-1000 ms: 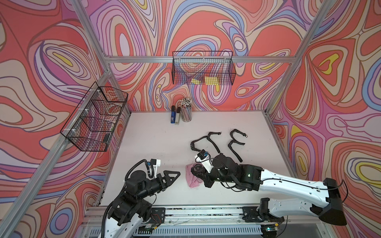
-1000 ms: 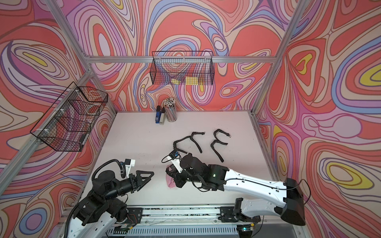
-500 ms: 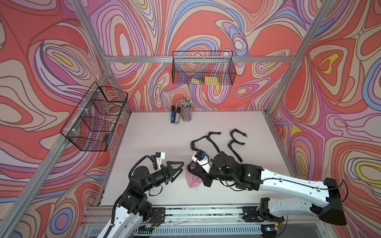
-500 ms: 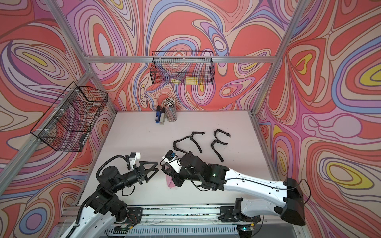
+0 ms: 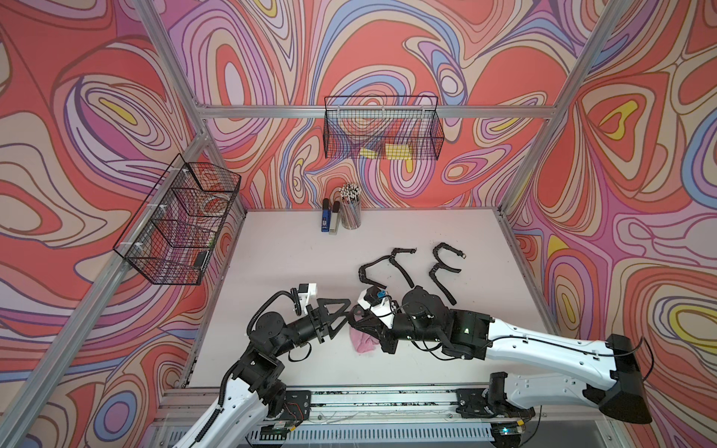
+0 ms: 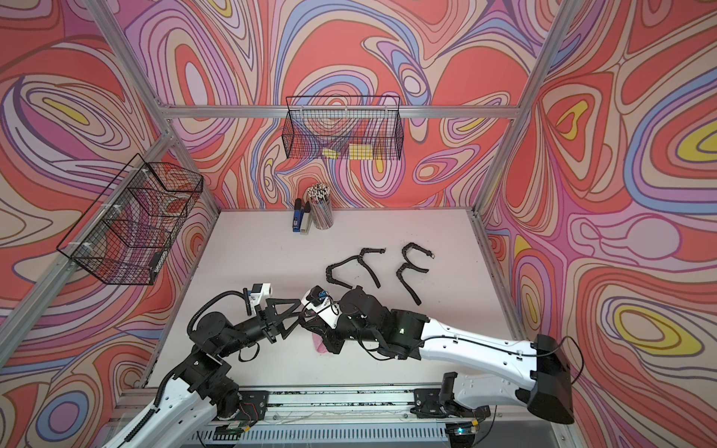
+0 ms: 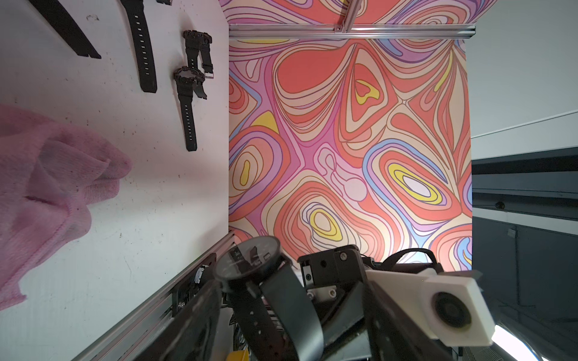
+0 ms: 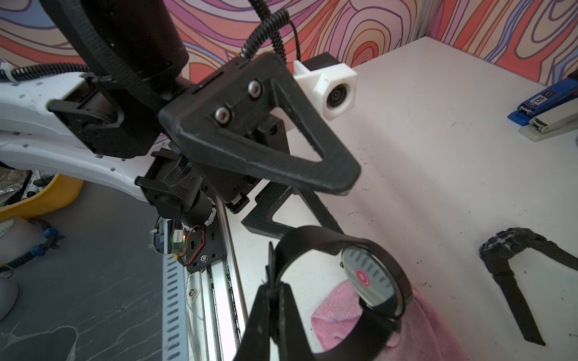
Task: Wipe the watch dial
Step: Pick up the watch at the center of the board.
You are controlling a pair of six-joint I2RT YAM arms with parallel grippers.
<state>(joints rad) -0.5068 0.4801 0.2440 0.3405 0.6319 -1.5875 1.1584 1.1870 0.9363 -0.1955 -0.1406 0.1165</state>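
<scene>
The watch point(image 8: 372, 278) is being gripped by its black strap in the right fingers point(image 8: 258, 322), which are being pressed together on the band. It is being held in the air well above the pink cloth point(image 5: 362, 343). The cloth is being seen crumpled on the desk point(image 5: 291, 252), close to the near edge and about midway between left and right.

In the left wrist view the dark dial point(image 7: 248, 262) is being shown turned toward the left arm. In the right wrist view the pale back of the case, marked with a red spot, is being shown instead.

The left fingers point(image 5: 333, 301) are being shown spread apart, released, with nothing clasped. They are being pointed rightward at the watch, which is being framed between them in the left wrist view. Whether either finger is touching the watch cannot be told.

Several other black watches point(image 5: 403, 267) are being seen lying on the desk farther back and to the right, well apart from the cloth. At the far edge a blue stapler point(image 5: 325, 221) and a cup of pencils point(image 5: 351, 213) are being seen side by side. Wire baskets point(image 5: 382, 130) are being seen hung on the far wall and the left wall.
</scene>
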